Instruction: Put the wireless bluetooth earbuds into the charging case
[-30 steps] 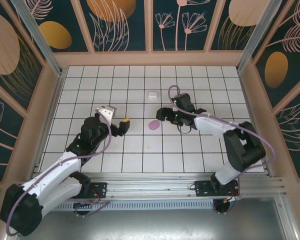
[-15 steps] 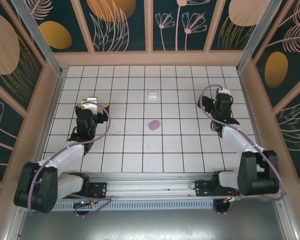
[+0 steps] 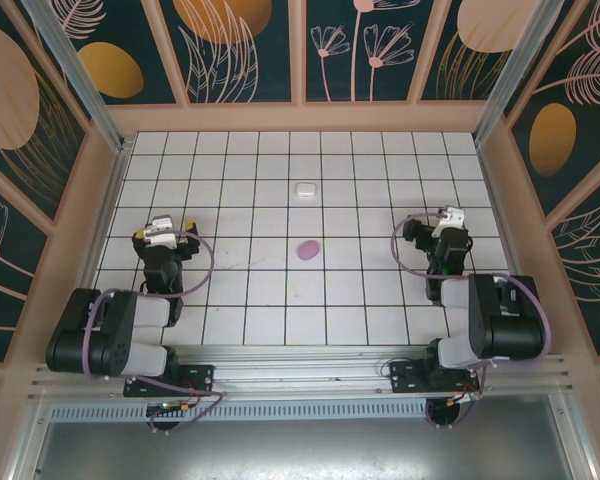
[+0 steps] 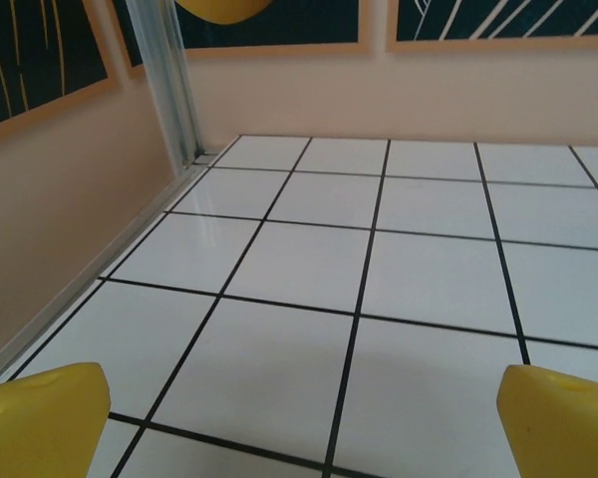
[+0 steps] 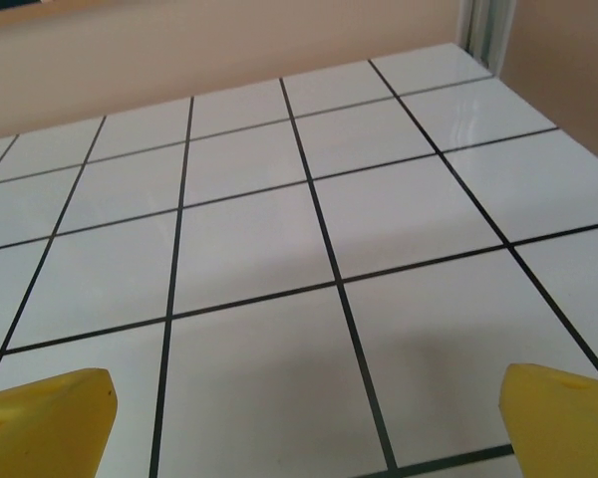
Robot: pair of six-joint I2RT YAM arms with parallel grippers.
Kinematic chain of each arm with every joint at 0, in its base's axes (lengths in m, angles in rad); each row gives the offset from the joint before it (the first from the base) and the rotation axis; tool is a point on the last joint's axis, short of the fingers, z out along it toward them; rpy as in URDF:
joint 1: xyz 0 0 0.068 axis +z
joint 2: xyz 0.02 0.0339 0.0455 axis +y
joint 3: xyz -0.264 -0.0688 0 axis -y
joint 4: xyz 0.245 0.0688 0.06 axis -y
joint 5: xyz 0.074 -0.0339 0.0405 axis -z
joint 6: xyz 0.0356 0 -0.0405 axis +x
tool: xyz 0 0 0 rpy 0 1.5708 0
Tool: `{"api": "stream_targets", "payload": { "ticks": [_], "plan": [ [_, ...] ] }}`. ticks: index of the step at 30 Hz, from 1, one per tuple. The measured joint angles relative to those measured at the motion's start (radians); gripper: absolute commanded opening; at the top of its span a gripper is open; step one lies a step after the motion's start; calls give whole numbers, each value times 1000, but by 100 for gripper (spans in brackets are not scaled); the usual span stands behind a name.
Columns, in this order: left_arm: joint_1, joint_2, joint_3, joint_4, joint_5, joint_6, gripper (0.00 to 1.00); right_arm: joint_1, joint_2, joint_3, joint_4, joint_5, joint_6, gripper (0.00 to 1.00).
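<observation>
The charging case (image 3: 303,188), a small glossy white pebble, lies on the tiled floor at the centre back. The earbuds are out of view. My left gripper (image 3: 163,226) points forward ahead of its arm at the left side, far from the case, and stands open. In the left wrist view its yellow fingertips (image 4: 42,420) are spread wide over bare tiles, the left gripper (image 4: 304,428) holding nothing. My right gripper (image 3: 438,222) sits at the right side, also well away from the case. There too the right gripper (image 5: 304,418) is open and empty, with yellow fingertips (image 5: 46,412) apart.
A flat purple oval piece (image 3: 308,250) lies on the tiles in the middle, in front of the case. Pink walls (image 4: 70,229) and aluminium posts (image 4: 169,80) enclose the floor. A metal rail (image 3: 310,365) runs along the near edge.
Both arms have drawn back from the middle toward their bases. The right gripper left the spot beside the purple piece and moved right; the left gripper swung out to the left.
</observation>
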Motion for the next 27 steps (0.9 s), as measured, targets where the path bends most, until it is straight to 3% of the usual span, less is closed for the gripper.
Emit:
{"api": "stream_targets", "payload": {
  "ticks": [3,10,27],
  "plan": [
    [11,72,1,85,42,-3,99,0,60,-30,103,-12,-1,99],
    [37,86,42,79,126,-11,98,4,75,-38,183,-22,-12,99],
    [43,86,50,74,137,-21,99,5,75,-38,202,-34,-27,99]
  ]
}}
